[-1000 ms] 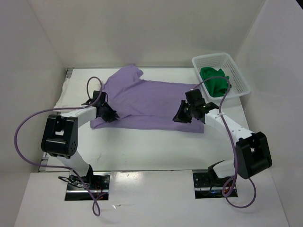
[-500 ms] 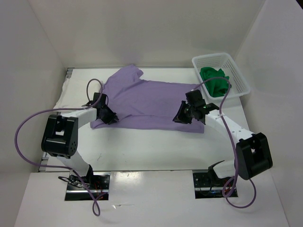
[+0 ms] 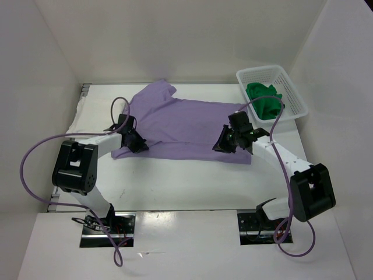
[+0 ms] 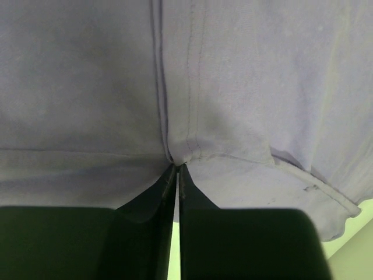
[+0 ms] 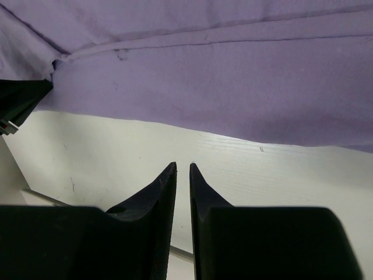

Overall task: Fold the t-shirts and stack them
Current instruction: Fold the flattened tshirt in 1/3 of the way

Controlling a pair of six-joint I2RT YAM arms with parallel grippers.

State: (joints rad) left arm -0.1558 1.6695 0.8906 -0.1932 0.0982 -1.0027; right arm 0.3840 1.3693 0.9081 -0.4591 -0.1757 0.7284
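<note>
A: Where is the lavender shirt (image 3: 186, 125) lying?

B: It is lying spread out flat on the tabletop (image 3: 192, 181), with its long near hem facing the arms. The green shirt (image 3: 265, 100) is sitting bunched in the basket (image 3: 293, 88) at the far right corner.

A: And what are the tools doing?

B: The left tool (image 4: 177, 170) is pinching the lavender shirt near its near left corner. Its wrist view is showing the fingers pressed together on a stitched seam, right beside the hem. The right tool (image 5: 182, 170) is sitting toward the shirt's near right end. Its tips are pointing over bare tabletop just beside the hem, almost pressed together with only a thin slit, and gripping nothing.

A: So what is worrying you?

B: I am reading this as a fold being set up with only one corner held. If the left arm is lifting or dragging alone, the cloth is likely going to skew and wrinkle instead of folding squarely.

A: And the right side?

B: With fingers that nearly shut, it is risking pushing the hem ahead of itself and bunching the edge rather than taking hold. The left pinch is also looking shallow, right at the tips, so the fabric may be slipping free under tension.
</note>
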